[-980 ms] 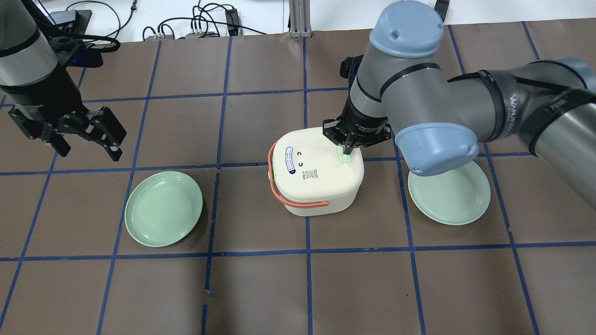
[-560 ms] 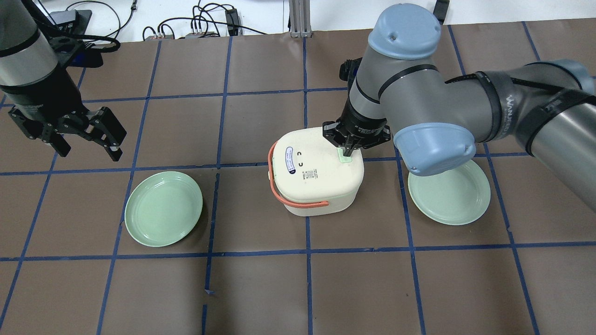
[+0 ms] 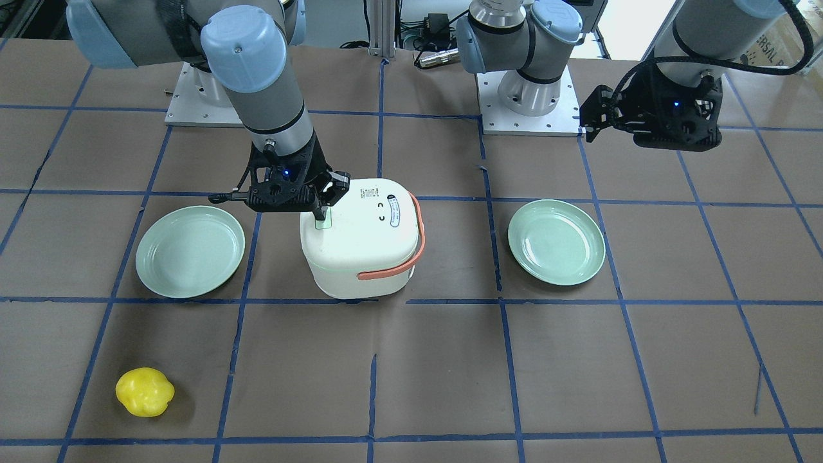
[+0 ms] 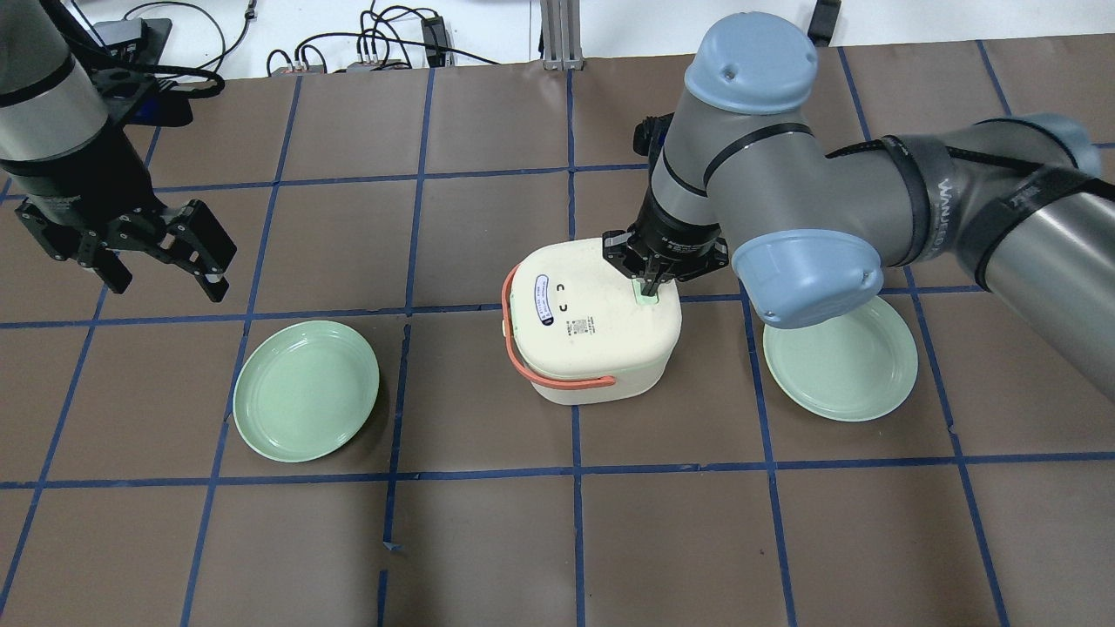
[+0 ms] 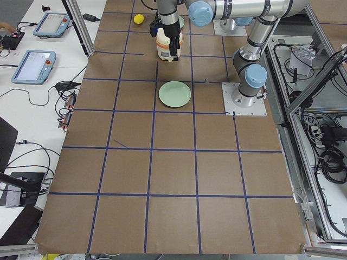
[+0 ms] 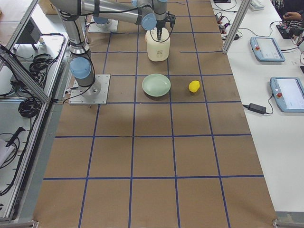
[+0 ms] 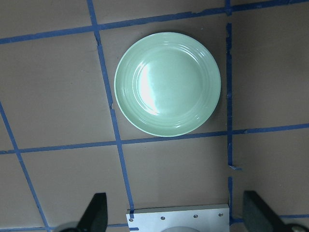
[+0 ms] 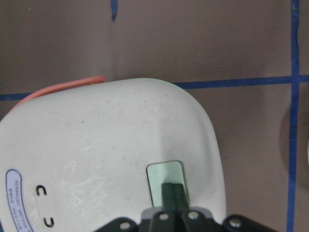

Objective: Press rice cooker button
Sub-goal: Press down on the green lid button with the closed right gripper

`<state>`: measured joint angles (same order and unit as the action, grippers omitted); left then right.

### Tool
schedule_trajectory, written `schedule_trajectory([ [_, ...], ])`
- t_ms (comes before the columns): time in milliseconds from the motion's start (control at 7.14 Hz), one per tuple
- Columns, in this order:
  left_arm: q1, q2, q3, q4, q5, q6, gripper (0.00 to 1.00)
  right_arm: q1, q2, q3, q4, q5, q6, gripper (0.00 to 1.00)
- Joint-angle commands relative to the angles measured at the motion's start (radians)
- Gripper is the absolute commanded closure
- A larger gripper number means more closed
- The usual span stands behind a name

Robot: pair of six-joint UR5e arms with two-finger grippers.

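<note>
Right gripper (image 8: 173,188), fingers pinched together and empty, tip on the green button (image 8: 161,173) atop the cooker (image 4: 592,335) at table centre. The press looks under way (depth unreadable), lift-off left. Left gripper (image 4: 167,277) hangs spread, well apart. One plate (image 4: 306,389) and the other plate (image 4: 841,379) flank the cooker; nothing obstructs.

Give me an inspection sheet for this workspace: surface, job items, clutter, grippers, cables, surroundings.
Surface: table under brown sheets, blue tape grid.
Job's things: white rice cooker, lid closed; pale green button on top.
Clutter: left plate and right plate, green, empty, flanking it; yellow fruit apart.
Grippers: right gripper shut, tips on the button; left gripper open, empty.
Cables: cable bundle beyond the far edge.
Surroundings: control tablets on side benches.
</note>
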<state>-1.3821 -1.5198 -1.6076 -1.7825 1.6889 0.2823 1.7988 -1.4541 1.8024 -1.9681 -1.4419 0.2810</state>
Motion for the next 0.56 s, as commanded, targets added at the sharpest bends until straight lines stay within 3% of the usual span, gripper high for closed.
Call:
schedule_trajectory([
  [0,0.0,0.001,0.0,0.0,0.0,0.0,0.0,0.001,0.004,0.0,0.0,0.0,0.001,0.94],
  [140,0.0,0.0,0.0,0.0,0.0,0.0,0.0,0.001,0.004,-0.008,0.002,0.0,0.0,0.92],
  [280,0.0,0.0,0.0,0.0,0.0,0.0,0.0,0.002,-0.006,-0.026,0.02,-0.003,0.006,0.76],
  [420,0.0,0.0,0.0,0.0,0.0,0.0,0.0,0.004,-0.018,-0.065,0.062,-0.014,0.007,0.46],
])
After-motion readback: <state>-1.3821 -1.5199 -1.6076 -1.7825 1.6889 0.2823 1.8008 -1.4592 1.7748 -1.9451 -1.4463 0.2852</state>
